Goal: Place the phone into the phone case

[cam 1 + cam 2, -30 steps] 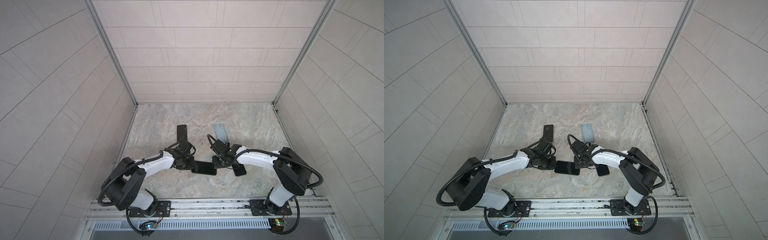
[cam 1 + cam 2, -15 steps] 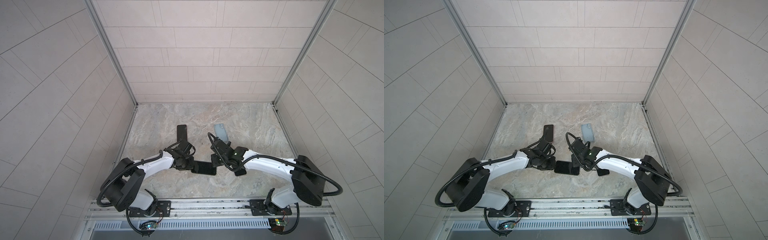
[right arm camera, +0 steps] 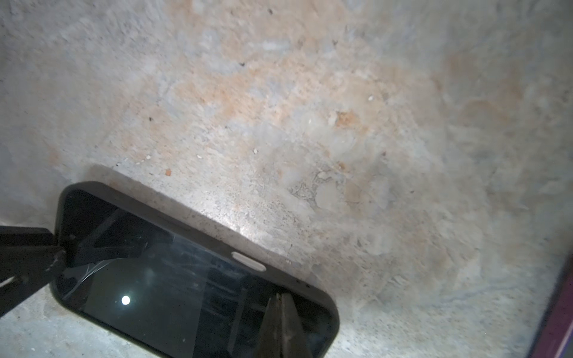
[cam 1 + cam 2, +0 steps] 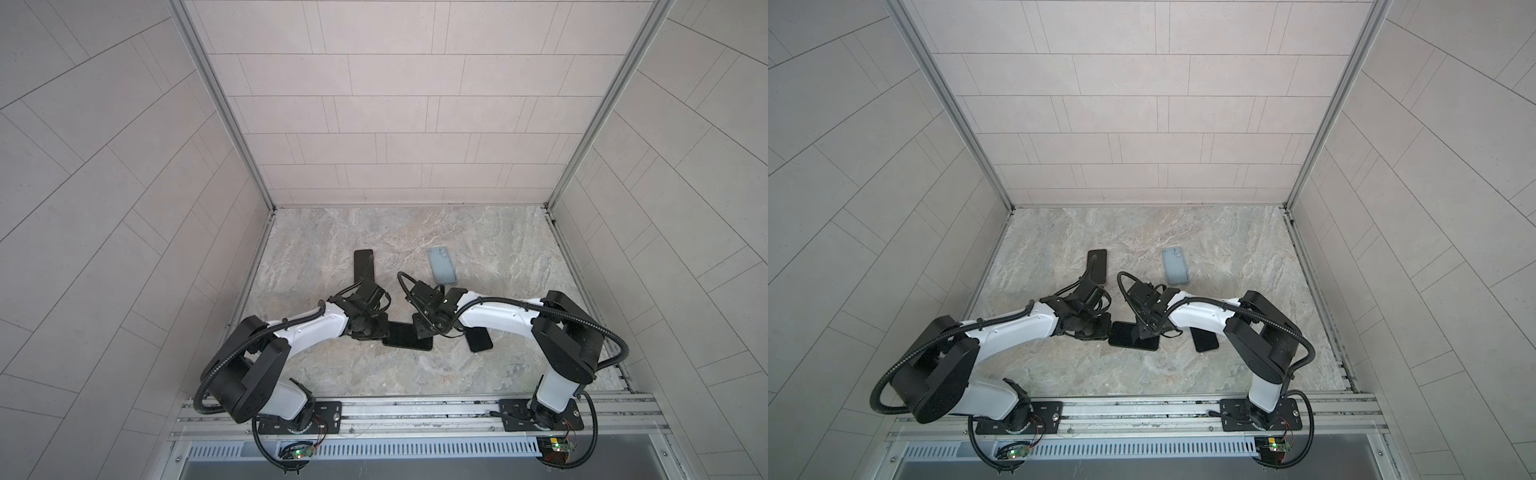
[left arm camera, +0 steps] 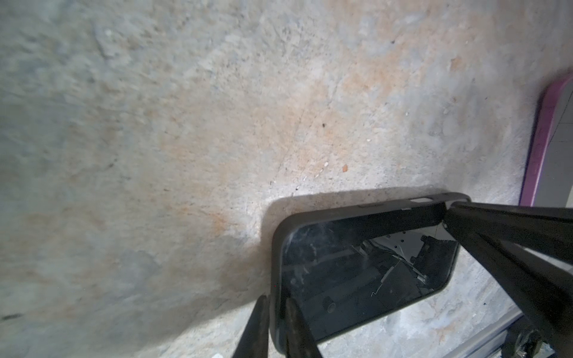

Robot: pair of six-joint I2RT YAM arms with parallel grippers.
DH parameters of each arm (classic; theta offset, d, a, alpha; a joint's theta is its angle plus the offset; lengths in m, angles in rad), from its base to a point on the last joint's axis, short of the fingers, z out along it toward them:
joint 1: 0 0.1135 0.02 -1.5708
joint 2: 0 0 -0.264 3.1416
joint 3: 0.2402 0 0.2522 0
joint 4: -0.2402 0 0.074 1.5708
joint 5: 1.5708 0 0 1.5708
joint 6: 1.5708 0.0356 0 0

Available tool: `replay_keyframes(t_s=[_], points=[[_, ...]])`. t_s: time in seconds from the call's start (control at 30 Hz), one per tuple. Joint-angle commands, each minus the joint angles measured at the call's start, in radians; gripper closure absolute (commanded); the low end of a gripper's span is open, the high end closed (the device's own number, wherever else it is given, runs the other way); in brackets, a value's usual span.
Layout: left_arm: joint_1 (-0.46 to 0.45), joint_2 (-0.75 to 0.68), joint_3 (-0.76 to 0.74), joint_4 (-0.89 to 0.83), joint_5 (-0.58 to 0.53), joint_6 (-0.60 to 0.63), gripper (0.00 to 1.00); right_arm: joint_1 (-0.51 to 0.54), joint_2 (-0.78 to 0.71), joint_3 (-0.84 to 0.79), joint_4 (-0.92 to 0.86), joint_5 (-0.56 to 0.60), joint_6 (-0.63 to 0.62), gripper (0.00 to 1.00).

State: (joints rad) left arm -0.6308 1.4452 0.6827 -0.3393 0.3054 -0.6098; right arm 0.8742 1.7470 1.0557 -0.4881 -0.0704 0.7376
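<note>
Phone [image 3: 173, 297]: flat slab of glossy black glass with fine scratch lines near one end. It mirrors the arms and a lamp dot, and lies inside the case at the middle of the bench, between the two arms.
Case [image 5: 366, 214]: matte black and rubbery-looking, with rounded corners and a raised rim round the glass. One long side has a pale oval slot.
Left claw [image 5: 276, 302]: narrow, its two thin dark fingers pinching one short end of the case, with the rim between them.
Right claw [image 3: 280, 297]: fingers pressed together with nothing between them, the tip touching the glass near the other short end.
Bench [image 4: 374, 232]: rough, stone-look surface, mottled grey, beige and rust, and speckled.
Grey-blue case [image 4: 441, 266]: soft-cornered rectangle with an oval opening at its far end, lying apart behind the right arm.
Black slab [image 4: 363, 266]: long and flat, behind the left arm. Cannot tell whether it is a phone or a case.
Purple-edged slab [image 4: 479, 340]: dark face with a smooth purple rim, partly under the right arm.
</note>
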Motion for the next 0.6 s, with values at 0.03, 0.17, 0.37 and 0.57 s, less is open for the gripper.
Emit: replay_keyframes(t_s=[0.03,0.17,0.37,0.57], points=[[-0.005,-0.020,-0.003,0.000,-0.013,0.001,0.83,-0.001,0.017,-0.018,-0.084,0.015,0.008,1.00],[-0.006,-0.022,-0.003,0.003,-0.014,-0.002,0.83,0.005,-0.032,-0.026,-0.077,0.012,0.006,1.00],[-0.004,-0.104,-0.018,0.010,-0.046,-0.013,0.83,0.010,-0.098,-0.061,-0.031,0.016,0.021,1.00],[-0.003,-0.234,-0.035,-0.005,-0.108,-0.022,0.85,0.015,-0.031,-0.071,0.029,-0.035,0.050,1.00]])
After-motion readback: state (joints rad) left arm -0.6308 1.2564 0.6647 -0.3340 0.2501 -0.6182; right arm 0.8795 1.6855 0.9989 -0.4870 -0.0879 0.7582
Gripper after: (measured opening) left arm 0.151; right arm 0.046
